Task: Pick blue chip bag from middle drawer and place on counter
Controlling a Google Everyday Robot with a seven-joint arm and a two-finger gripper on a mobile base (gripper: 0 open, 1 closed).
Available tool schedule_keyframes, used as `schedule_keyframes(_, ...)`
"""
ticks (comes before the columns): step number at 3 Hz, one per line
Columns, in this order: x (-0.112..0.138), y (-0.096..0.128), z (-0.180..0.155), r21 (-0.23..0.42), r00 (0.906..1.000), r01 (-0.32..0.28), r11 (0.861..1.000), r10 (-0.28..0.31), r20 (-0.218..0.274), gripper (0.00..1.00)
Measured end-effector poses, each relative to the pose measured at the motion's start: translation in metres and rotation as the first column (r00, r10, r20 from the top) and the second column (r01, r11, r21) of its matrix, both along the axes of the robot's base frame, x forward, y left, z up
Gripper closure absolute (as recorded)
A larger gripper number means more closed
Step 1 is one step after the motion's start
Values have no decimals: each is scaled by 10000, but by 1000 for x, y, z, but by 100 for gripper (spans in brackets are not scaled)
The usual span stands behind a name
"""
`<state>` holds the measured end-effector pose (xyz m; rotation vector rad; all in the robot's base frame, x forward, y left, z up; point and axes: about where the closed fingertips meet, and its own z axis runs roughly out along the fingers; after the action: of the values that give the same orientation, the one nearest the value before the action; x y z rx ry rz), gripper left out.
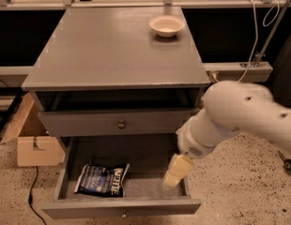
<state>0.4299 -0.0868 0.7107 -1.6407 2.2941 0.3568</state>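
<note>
**Going for the chips in the open drawer**

Camera view. Hanging the gripper [177, 171] low over the right end of the middle drawer [122, 206], perhaps already inside its walls, though the blur is leaving that unsure. Impossible to tell whether gripping or released. Standing pulled right out, so exposing the floor from above. Lying flat at the drawer's left, well apart from the gripper: the blue chip bag [102, 179]. Showing crinkled dark-blue foil, white "Kettle" lettering and pale crimped ends. Offering the counter [108, 50] above as the landing spot, with a white bowl [166, 26] sitting near its back right corner.
</note>
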Motion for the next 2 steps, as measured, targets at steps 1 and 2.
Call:
schedule_keyframes(1,4,38,-70,535,9994,164,9984,-147,-322,0)
schedule_keyframes(2,37,92,-136,1593,9992,359,9866,-325,-237,0)
